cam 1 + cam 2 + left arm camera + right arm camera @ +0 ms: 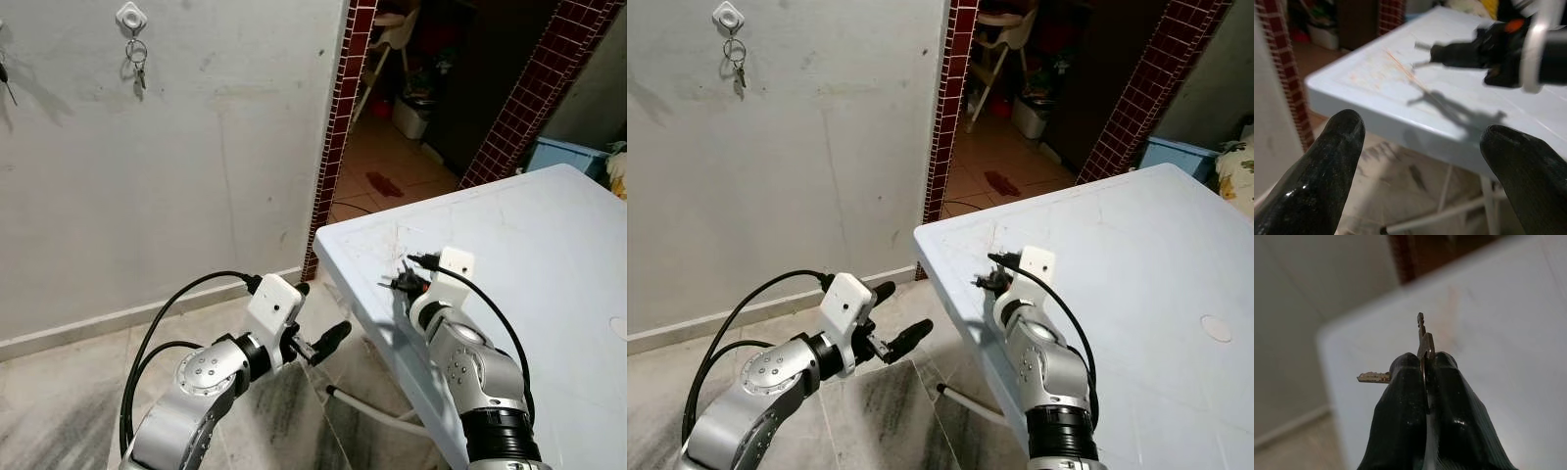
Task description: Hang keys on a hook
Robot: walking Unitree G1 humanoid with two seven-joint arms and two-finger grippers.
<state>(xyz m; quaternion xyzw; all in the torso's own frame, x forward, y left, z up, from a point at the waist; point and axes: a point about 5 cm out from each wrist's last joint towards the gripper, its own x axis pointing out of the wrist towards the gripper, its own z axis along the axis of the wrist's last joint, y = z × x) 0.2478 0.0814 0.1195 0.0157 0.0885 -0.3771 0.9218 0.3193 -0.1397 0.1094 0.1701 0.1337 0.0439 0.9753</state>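
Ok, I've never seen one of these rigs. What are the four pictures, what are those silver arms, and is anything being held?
It is a humanoid robot with two silver arms, each ending in a two-fingered black claw. The two wide pictures come from its head camera, looking down; the two close ones come from cameras on its wrists. The right claw hovers over a pale blue table, shut on a set of keys. The left claw is open, holds nothing, and hangs over the floor beside the table. On the wall, a white hook already carries another key bunch.
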